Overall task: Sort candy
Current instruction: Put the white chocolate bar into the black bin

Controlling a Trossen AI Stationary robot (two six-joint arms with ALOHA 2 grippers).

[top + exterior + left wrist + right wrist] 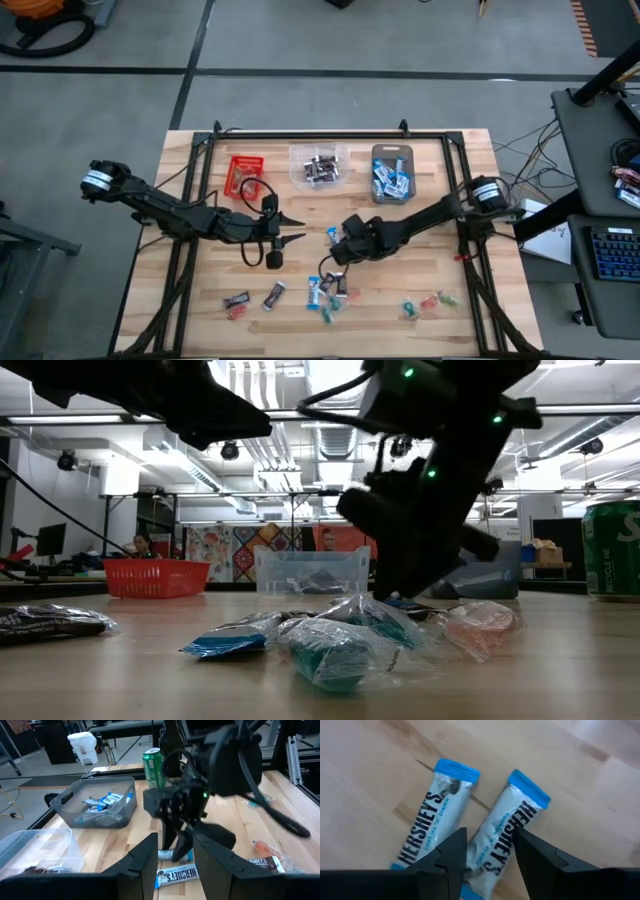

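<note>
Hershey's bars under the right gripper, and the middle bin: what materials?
Hershey's bars: glossy printed plastic film by the look, white with blue crimped ends, soft sheen, lying side by side on the table. Middle bin: likely clear hard plastic, since the dark candy shows through its walls.

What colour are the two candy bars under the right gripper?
White with blue ends, the two candy bars show best in the right wrist view.

A wooden table (480, 200) carries three bins (318, 163) and scattered candy (327, 295).
</note>
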